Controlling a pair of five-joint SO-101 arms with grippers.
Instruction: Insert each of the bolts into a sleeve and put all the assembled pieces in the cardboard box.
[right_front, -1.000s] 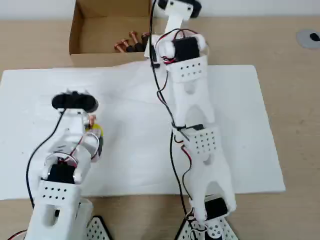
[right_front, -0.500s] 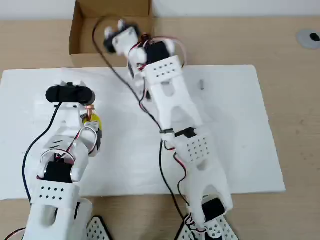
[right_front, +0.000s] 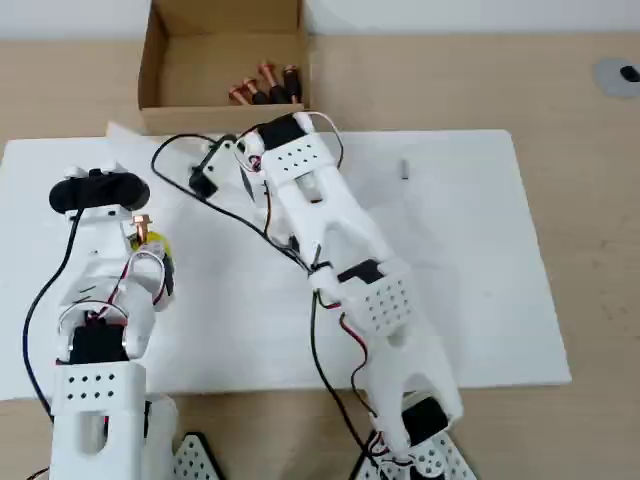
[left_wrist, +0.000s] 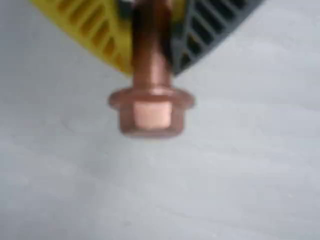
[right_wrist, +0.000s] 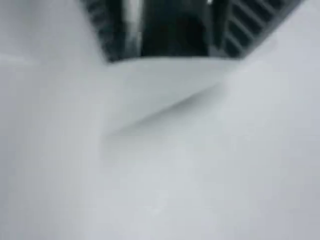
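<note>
Left gripper (left_wrist: 151, 47) is clamped on a copper bolt (left_wrist: 151, 102). The shank sits between the yellow finger (left_wrist: 95, 30) and the dark finger (left_wrist: 210, 25). The flanged hex head sticks out past the fingertips toward the white sheet (left_wrist: 250, 175). The head is close to the sheet; contact can't be told.

In the high view the left gripper (right_front: 146, 240) is over the sheet's (right_front: 480, 300) near-left part, with the bolt (right_front: 140, 224) at its tip. The left arm is folded back on itself, with the wrist camera block out ahead of the gripper.

The right arm stretches diagonally from its base across the sheet. The right gripper (right_front: 215, 168) is near the sheet's far edge, pointing down. The cardboard box (right_front: 152, 60) stands just beyond it, off the sheet, and is well apart from the left gripper. Assembled pieces (right_front: 265, 86), copper heads on dark sleeves, lie inside the box in the corner nearest the right gripper.

In the right wrist view the right gripper (right_wrist: 175, 47) is right at a raised fold of the sheet (right_wrist: 165, 107). Something dark sits in it, but the blur hides what it is. Whether this gripper is apart, together or clamped can't be told. A small dark piece (right_front: 404, 168) lies on the sheet, off to the side of the right arm, too small to identify.
</note>
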